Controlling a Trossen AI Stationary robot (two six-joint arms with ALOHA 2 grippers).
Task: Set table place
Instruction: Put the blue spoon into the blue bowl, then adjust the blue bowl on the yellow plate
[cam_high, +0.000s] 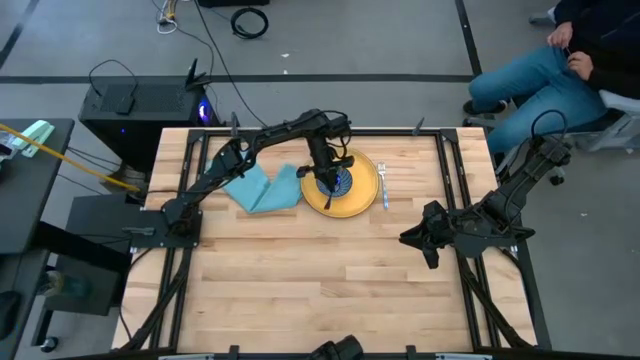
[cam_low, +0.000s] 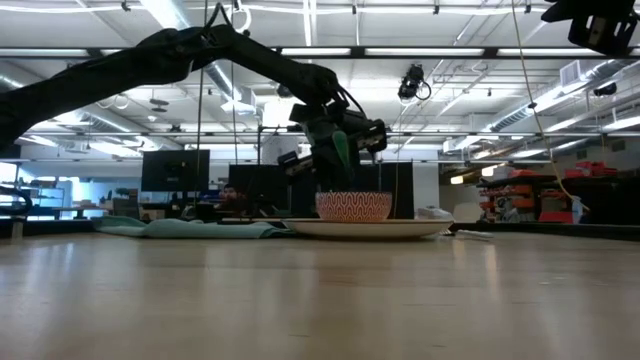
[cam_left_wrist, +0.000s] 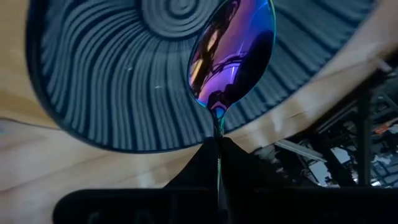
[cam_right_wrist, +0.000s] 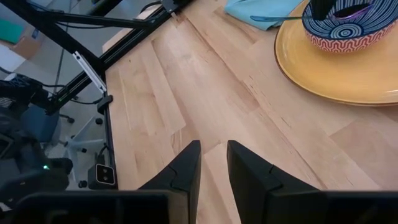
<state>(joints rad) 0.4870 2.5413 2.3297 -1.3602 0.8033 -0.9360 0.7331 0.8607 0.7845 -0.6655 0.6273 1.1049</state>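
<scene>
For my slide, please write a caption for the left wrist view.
Left end effector holds the purple spoon above the blue patterned bowl.

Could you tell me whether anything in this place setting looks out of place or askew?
The light blue cloth napkin lies rumpled and skewed beside the round yellow plate. The purple-headed spoon is not laid down: the left tool holds it over the blue patterned bowl.

A robotics lab or workshop in a large open industrial room. A wooden bench (cam_high: 300, 280) edged with black metal rails sits on a grey floor (cam_high: 400, 40) crossed by loose cables (cam_high: 250, 20). Behind it, long ceiling strip lights (cam_low: 180, 25) and exposed ducts run overhead, with dark monitors (cam_low: 175, 170) on desks. A seated person (cam_high: 560, 70) waits beside the bench.
</scene>
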